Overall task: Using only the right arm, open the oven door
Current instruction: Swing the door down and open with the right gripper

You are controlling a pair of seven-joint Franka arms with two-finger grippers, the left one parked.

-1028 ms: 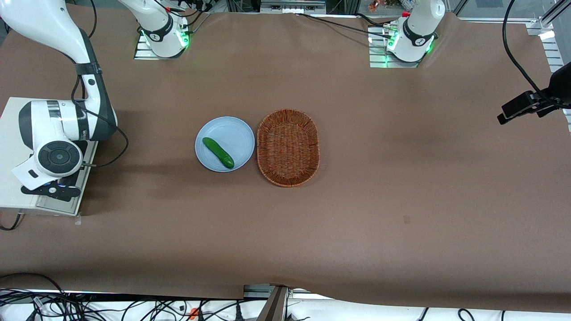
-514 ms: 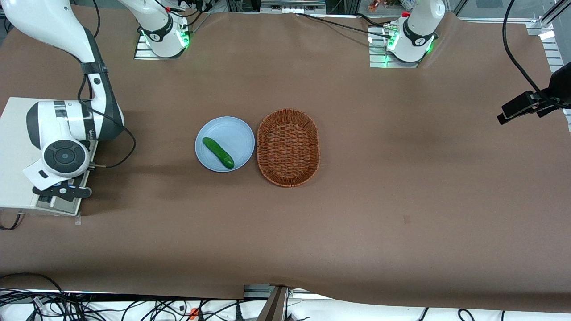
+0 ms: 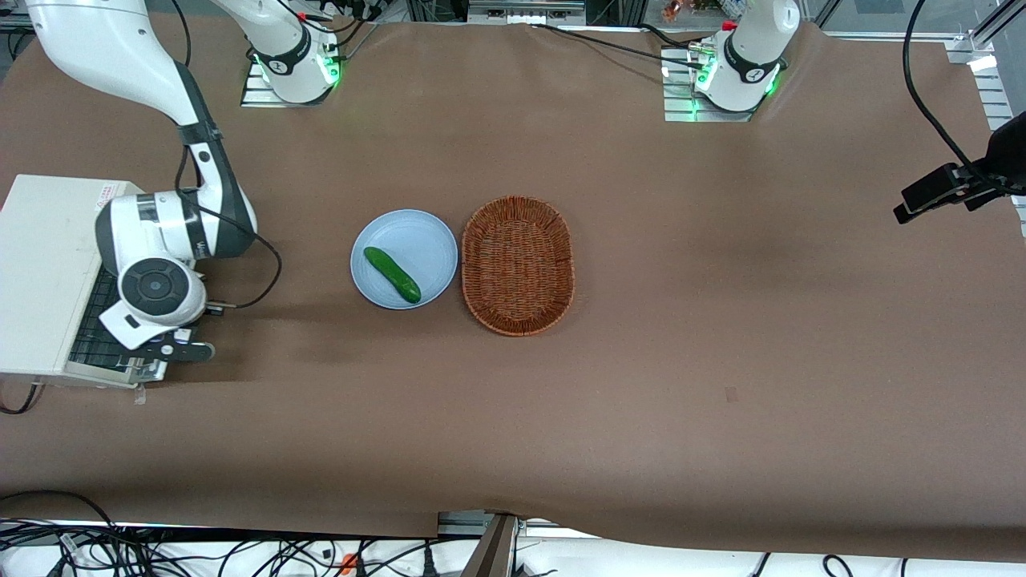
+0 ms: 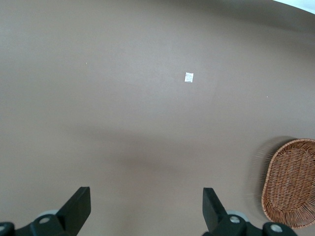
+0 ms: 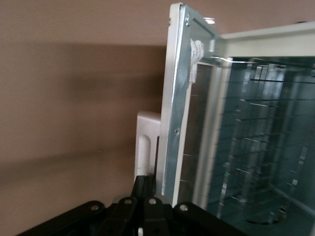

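The cream-white toaster oven stands at the working arm's end of the table. Its oven door tilts outward, partly open, with the right arm above it. In the right wrist view the silver-framed door stands away from the oven mouth, and the wire rack inside shows. The black gripper sits at the door's outer edge. Its fingers are pressed together, shut, with their tips tucked between the pale handle and the door frame.
A light blue plate holding a green cucumber lies mid-table, beside an oval wicker basket. The brown table cover stretches toward the parked arm's end. A loose black cable hangs off the wrist.
The right arm has moved a little toward the plate and lower, still at the oven. The door has come out with it, from nearly closed to partly open, baring the oven's inside.
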